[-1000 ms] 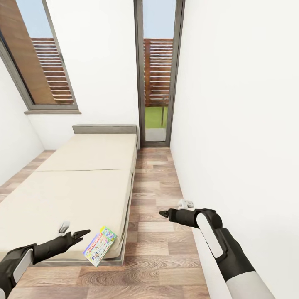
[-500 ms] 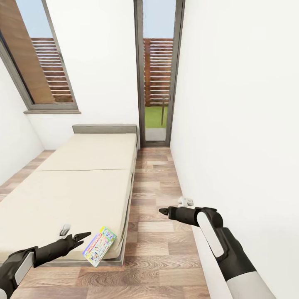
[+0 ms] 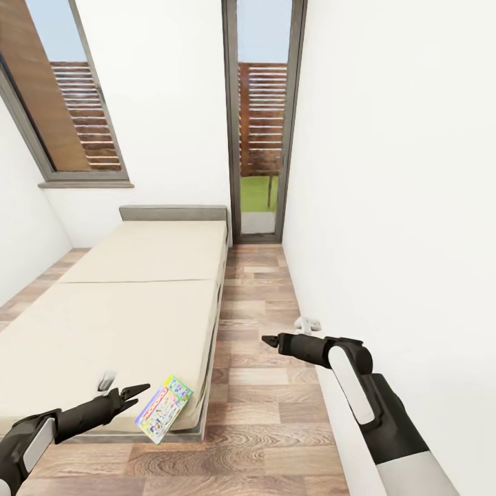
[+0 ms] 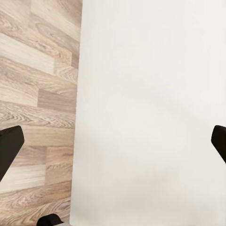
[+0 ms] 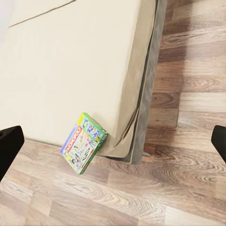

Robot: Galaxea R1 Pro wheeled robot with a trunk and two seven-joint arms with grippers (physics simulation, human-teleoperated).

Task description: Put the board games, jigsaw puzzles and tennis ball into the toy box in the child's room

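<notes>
Monopoly box overhangs the bed corner.
Your left end effector [image 3: 132, 394], open and empty, sits just beside the board game [image 3: 164, 408]; your right end effector [image 3: 270, 340] is also open and empty.

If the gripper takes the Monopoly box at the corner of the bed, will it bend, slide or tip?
The Monopoly box looks like a flat rigid carton, so it probably stays stiff. It overhangs the bed corner, so a push could likely tip it onto the floor. Its glossy print may be slippery.

You can read red "MONOPOLY" lettering running along the colourful board game carton [image 5: 83, 142] at the bed's [image 5: 70, 70] corner; its smaller print is illegible.
</notes>
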